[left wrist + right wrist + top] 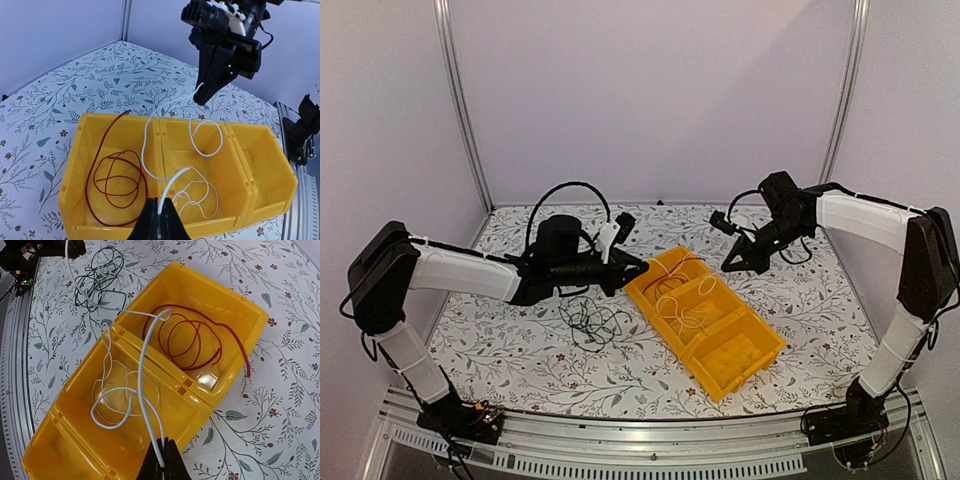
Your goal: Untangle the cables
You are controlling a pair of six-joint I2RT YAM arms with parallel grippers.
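Floral desk (800, 300), yellow bin (765, 350) mid-frame: red cable (185, 342) coiled in its upper compartment, white cable (140, 370) in the middle, pinched by left hand (638, 268) and right hand (732, 265); black cable (588, 322) on the desk left of it.

Glossy plastic bin (220, 297), smooth-sheathed cables (140, 375)
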